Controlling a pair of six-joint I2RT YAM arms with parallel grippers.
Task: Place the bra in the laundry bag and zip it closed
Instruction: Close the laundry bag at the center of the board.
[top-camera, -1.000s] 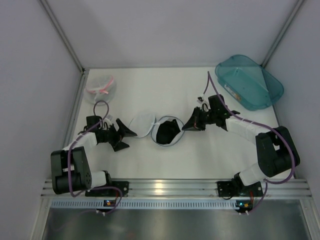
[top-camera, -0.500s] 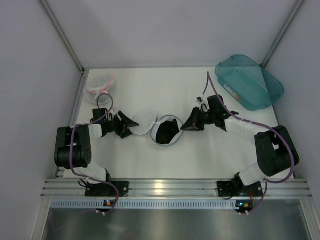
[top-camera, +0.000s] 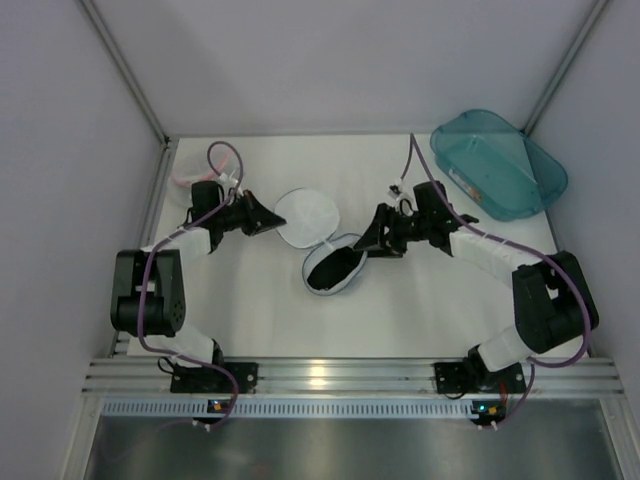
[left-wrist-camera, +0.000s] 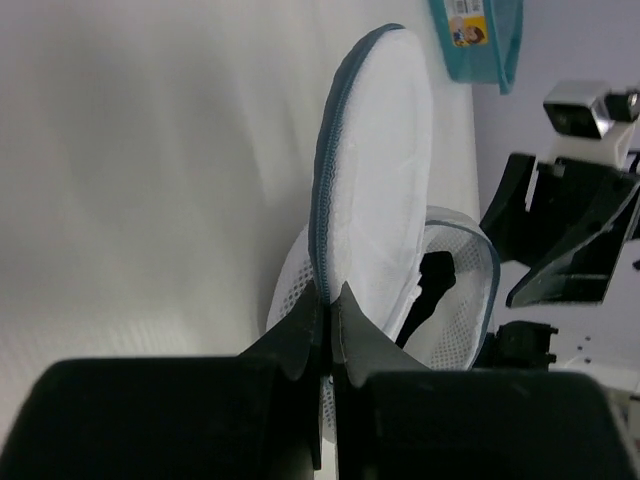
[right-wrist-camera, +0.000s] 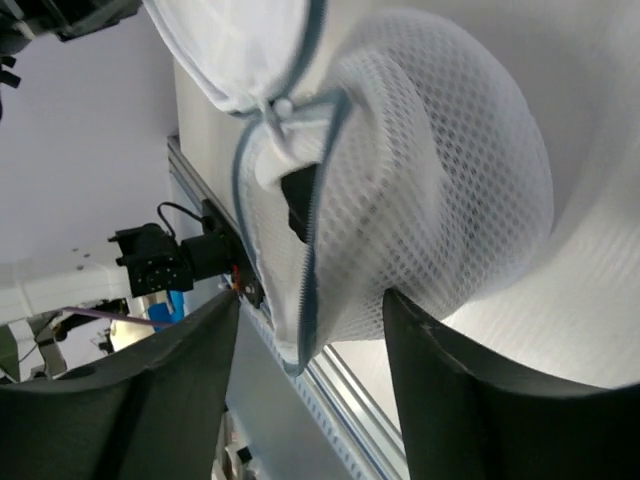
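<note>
Bra inside laundry bag; left hand pinches its rim; right hand parted; teal bin beyond.

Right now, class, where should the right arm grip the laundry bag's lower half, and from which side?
Likely the laundry bag's grey zip rim on its right edge, coming from the right, fingers of the right gripper straddling it. The rim is a thin raised edge facing them; the mesh is soft, the bra fills the middle, and the left gripper pinches the lid half.
</note>
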